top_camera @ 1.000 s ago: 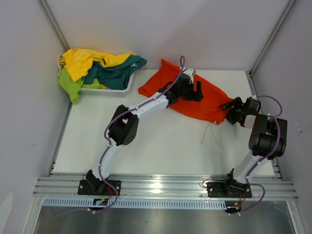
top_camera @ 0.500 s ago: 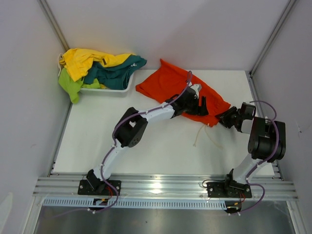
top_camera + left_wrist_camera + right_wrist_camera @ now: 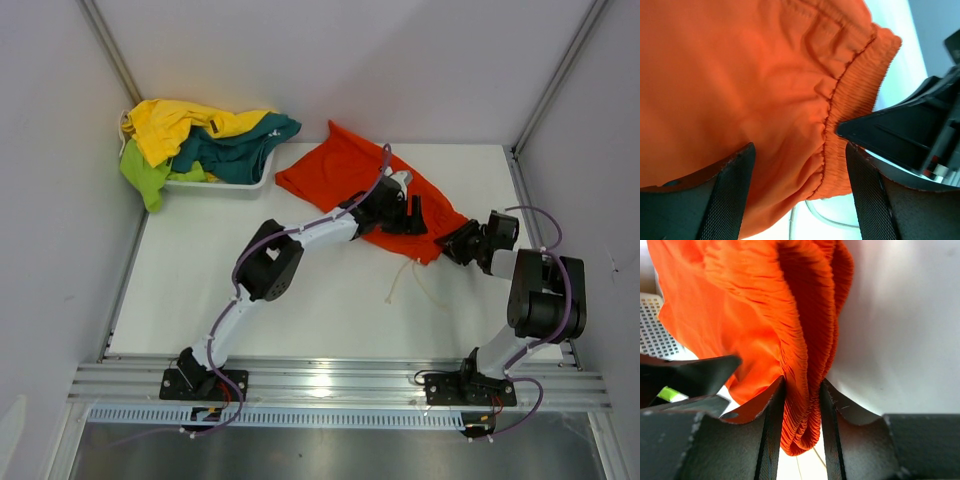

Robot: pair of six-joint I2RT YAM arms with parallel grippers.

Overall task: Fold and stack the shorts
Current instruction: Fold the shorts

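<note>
The orange shorts point(image 3: 340, 170) lie spread at the back middle of the table, with the white drawstring point(image 3: 405, 283) trailing toward the front. My left gripper point(image 3: 412, 215) is open, its fingers point(image 3: 735, 190) straddling the orange fabric point(image 3: 740, 75) beside the gathered waistband point(image 3: 855, 90). My right gripper point(image 3: 455, 245) is closing on the bunched waistband point(image 3: 805, 315) at the shorts' right end. It shows as a black shape in the left wrist view point(image 3: 905, 135), close to the left fingers. The yellow point(image 3: 165, 125), teal point(image 3: 240, 145) and lime-green point(image 3: 145, 178) shorts are piled in the basket.
The white plastic basket point(image 3: 255, 182) stands at the back left corner. Lime-green fabric hangs over its left side. Grey walls and metal frame posts close in the table at the back and both sides.
My right gripper has pulled the waistband leftward and nearer, bunching the shorts' right end. My left gripper moved down and nearer over the shorts toward the waistband. The drawstring shifted left.
</note>
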